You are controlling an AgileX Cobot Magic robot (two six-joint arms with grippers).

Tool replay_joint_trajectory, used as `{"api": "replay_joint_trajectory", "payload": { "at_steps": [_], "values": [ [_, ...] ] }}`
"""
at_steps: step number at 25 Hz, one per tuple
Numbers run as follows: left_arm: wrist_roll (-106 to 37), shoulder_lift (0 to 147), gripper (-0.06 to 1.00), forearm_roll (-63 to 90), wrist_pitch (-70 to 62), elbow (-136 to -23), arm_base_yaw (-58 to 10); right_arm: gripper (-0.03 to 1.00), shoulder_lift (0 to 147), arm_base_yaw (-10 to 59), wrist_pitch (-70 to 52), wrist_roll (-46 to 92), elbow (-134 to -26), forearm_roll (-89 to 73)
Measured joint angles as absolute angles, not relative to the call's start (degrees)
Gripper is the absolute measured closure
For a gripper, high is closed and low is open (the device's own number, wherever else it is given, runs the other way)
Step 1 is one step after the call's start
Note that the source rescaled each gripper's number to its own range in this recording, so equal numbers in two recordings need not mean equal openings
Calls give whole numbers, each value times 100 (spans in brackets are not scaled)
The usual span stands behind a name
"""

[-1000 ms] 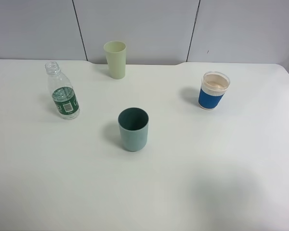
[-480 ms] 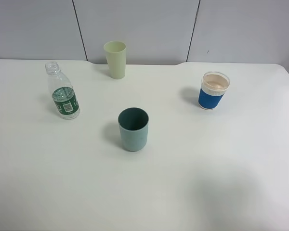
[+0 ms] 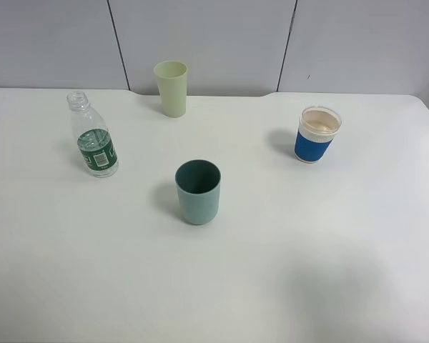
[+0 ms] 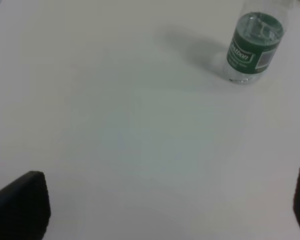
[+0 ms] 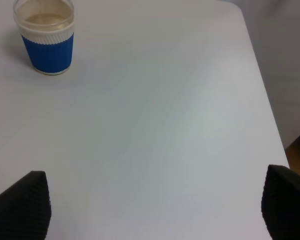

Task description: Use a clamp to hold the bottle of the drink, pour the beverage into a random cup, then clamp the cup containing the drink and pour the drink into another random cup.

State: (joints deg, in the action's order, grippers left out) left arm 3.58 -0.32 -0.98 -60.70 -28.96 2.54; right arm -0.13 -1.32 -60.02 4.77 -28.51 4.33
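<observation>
1. Neither arm shows in the high view; each wrist view catches only the dark tips of its own fingers at the frame edges.
2. The left gripper (image 4: 165,210) has its fingers spread wide over bare table (image 3: 329,271), grasping nothing.
3. The right gripper (image 5: 157,207) also stands parted with only table between its fingers.
4. The bottle (image 3: 93,136) stands upright and capless at the left of the table; the left wrist view cuts off its neck. Clear liquid sits around label height.
5. The teal cup (image 3: 198,191) stands mid-table, well apart from the bottle; its dark inside hides any contents.
6. The blue cup (image 3: 317,134) stands at the right, cream inside; whether it holds liquid is unclear.
7. A pale green cup (image 3: 171,88) stands at the back edge, its inside not visible.
</observation>
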Motion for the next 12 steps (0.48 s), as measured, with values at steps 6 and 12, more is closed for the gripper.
{"api": "replay_joint_trajectory", "payload": {
  "at_steps": [6,12],
  "values": [
    [358,-32,-5,-98,-6070,-2896,254,45,-13,-132,-6002,477,-2851,433],
    [353,-32,-5,-98,-6070,-2896,254,45,-13,-132,-6002,477,-2851,433]
  ]
}}
